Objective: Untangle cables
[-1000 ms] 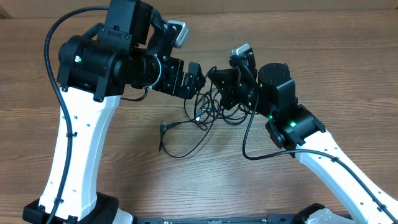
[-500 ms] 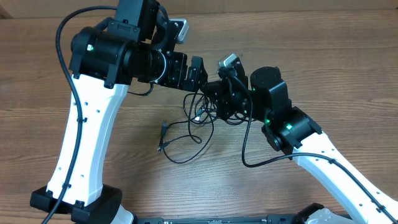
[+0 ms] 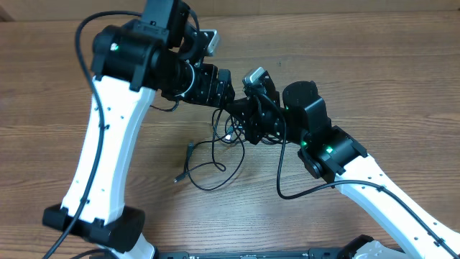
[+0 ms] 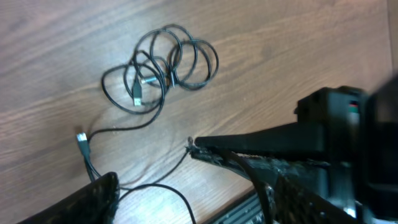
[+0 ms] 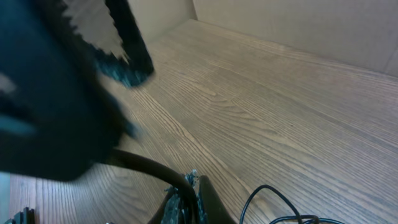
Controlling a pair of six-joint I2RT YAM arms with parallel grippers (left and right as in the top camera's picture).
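Right claw (image 4: 194,147) is clenched on one strand of the cables (image 4: 166,73), whose coil lies on the table (image 4: 280,50) beyond; left claw (image 4: 186,193) stands released around that strand; I fear a hard pull tightens the coil into a knot.

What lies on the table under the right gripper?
A loose tangle of cables lies on the table, with loops and two plugs visible. The right gripper covers part of the tangle from overhead, so how those cords cross cannot be seen.
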